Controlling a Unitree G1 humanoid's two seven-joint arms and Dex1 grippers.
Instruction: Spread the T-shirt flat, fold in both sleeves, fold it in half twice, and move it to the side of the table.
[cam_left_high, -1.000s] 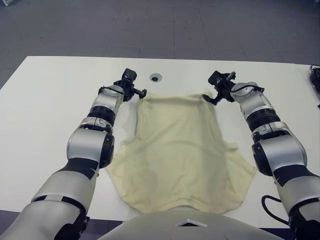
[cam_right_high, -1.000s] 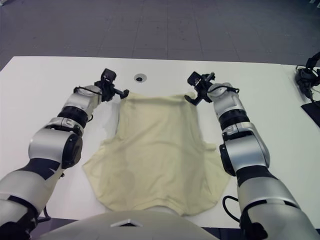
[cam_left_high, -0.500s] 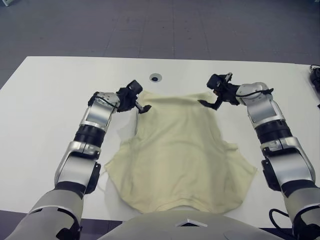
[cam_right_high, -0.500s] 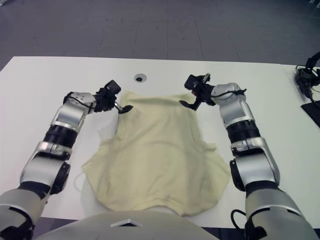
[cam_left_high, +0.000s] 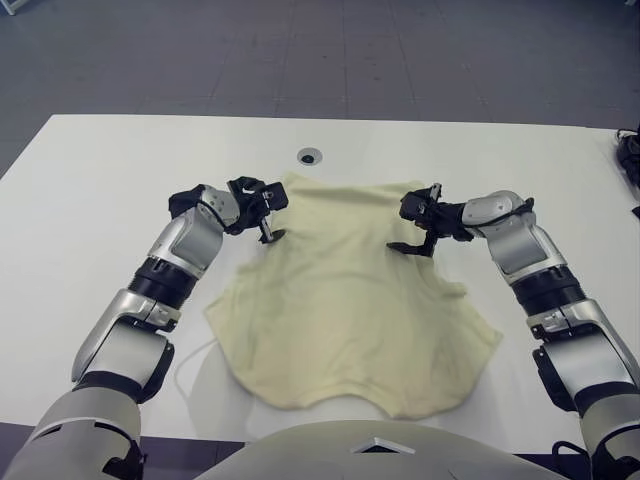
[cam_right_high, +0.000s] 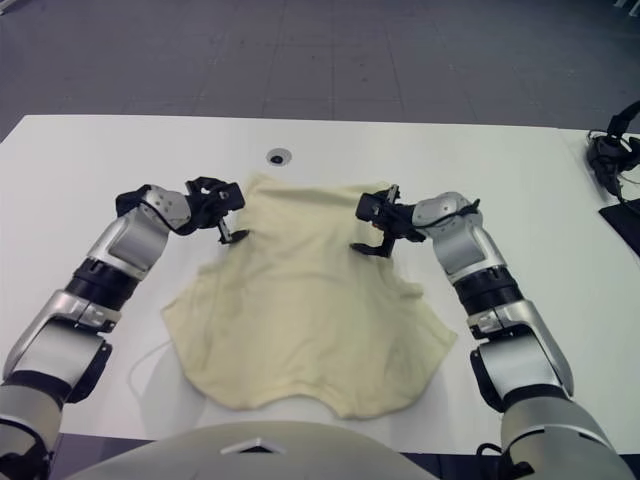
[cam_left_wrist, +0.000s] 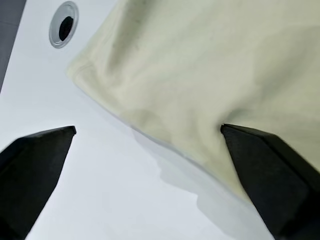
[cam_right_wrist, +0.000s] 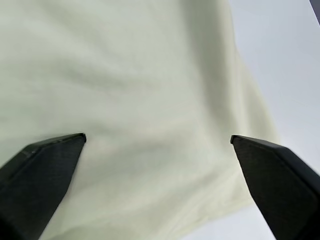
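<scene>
Within the last second both arms have pulled back from the shirt's (cam_left_high: 350, 300) far corners and swung inward. The left fingers (cam_left_wrist: 270, 175) now hang at its left edge and the right fingers (cam_right_wrist: 40, 170) over its right side, a little nearer the robot than before. The shirt has slid slightly farther onto the surface (cam_left_high: 100, 170), so its near edge shows and its far edge lies close to the hole (cam_left_high: 311, 155). It lies mid-surface, mostly flat with shallow ripples, narrow end away from the robot and wide end near. That reads as the spreading step about done, with the sleeve folds next, though neither sleeve is folded yet. Both pairs of fingers are spread wide and hold nothing. On the left, one finger is over bare surface and the other over the shirt's edge, with the cloth bunched slightly under it. On the right, both are above cloth. Whether any tip presses the fabric I cannot tell.
</scene>
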